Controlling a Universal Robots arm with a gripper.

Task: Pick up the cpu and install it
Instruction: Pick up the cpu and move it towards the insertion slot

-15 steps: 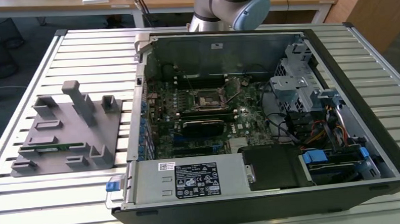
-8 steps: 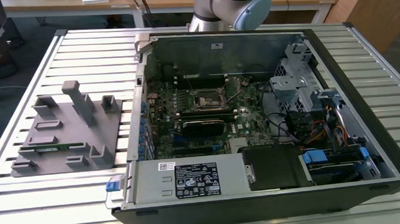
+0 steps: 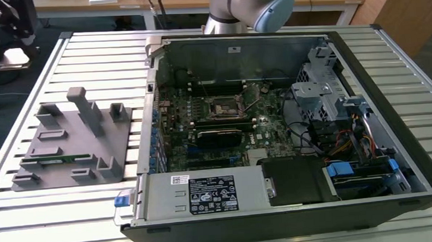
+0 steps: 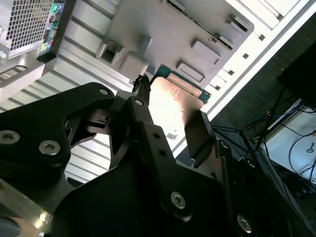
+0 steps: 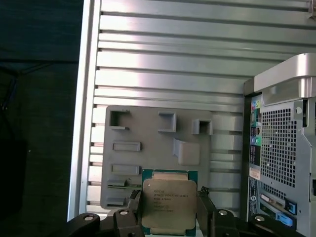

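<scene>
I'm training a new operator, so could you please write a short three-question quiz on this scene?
1. True or false: the fingers grip the cpu.
2. In the first wrist view, what lies beyond the cpu? A fixture; B keyboard; C heatsink.
3. Fill in: in the exterior view, the fixture sits to that view's ___ of the case.
Key: 1 true; 2 A; 3 left.

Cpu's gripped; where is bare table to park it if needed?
With the cpu in the gripper: in the exterior view, bare table slats lie in front of and behind the grey fixture; only a narrow strip separates it from the computer case. Inside the case is crowded.
</scene>
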